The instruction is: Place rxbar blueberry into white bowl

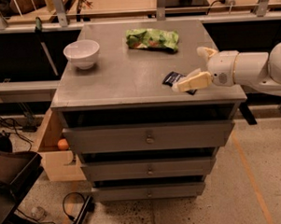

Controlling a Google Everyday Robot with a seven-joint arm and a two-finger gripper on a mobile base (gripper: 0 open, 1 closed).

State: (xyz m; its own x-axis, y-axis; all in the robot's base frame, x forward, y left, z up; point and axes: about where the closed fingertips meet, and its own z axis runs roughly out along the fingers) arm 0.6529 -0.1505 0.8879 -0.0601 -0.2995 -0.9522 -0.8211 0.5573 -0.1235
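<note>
Camera view: my gripper [188, 69], fingers spread, hovers at the rxbar blueberry [172, 78] lying ungrasped near the cabinet top's [125, 77] right front; the empty white bowl [82, 53] stands well apart, so I judge grasp, carry and release not yet done.
</note>
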